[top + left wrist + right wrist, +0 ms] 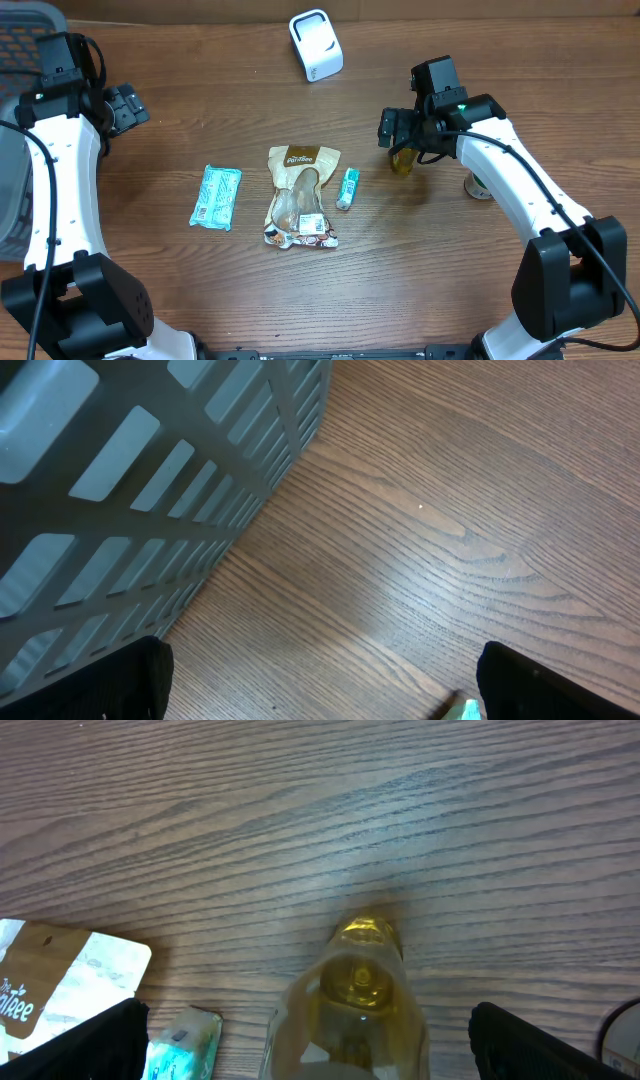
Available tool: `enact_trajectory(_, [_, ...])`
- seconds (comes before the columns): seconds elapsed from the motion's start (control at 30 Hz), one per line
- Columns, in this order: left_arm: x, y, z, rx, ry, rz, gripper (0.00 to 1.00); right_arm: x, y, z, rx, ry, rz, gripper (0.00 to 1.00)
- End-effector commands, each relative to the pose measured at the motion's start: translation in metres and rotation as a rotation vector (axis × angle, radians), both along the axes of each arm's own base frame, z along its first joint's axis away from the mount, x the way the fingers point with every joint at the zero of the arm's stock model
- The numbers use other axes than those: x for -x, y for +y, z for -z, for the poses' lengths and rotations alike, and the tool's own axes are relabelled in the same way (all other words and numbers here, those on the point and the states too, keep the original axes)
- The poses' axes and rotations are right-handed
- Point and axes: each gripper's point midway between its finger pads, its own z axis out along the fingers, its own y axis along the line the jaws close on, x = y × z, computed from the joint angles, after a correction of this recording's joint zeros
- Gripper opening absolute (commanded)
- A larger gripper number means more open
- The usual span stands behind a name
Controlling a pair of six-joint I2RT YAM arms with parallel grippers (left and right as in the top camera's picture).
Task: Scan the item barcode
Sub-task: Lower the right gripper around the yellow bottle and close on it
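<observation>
Right fingers (545, 1042) are spread wide and hold nothing. The little yellow bottle (352, 1005) sits in the gap between them, and I see no touch on either side. I think the bottle is the thing to scan, since my right arm hangs right over it. From above, the bottle is on the right part of the tabletop (200, 290), half hidden under the fingers, and it shows only as a short blob. From the right wrist, its long side runs straight away from me, with the fat clear part close and the small gold end far. I cannot tell for sure if it is standing up or lying down, and I cannot see any barcode on it. Left fingers (105, 682) are wide open too and hold nothing. They are far off on the other side, just beside the grey basket (150, 470), so the right arm is much nearer to the bottle. The white scanner (316, 45) is at the far edge, well apart from the bottle and off to its left. The snack pouch (302, 195), the teal packet (217, 197) and the small tube (347, 187) lie in the middle. I think the next move is to close on the bottle.
</observation>
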Motion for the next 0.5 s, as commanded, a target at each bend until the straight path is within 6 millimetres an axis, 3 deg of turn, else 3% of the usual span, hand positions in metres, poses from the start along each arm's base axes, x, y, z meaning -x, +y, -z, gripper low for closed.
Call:
enact_trajectory(0.0, [-0.0006, 0.0067, -0.0109, -0.023, -0.021, -0.006, 1.0, -0.0008, -0.0015, 0.0025, 0.008, 0.0, 0.0, 0.99])
enact_trajectory(0.47, [-0.0006, 0.0067, -0.0109, -0.024, -0.021, -0.006, 1.0, -0.0013, -0.0013, 0.0023, 0.007, -0.003, 0.0, 1.0])
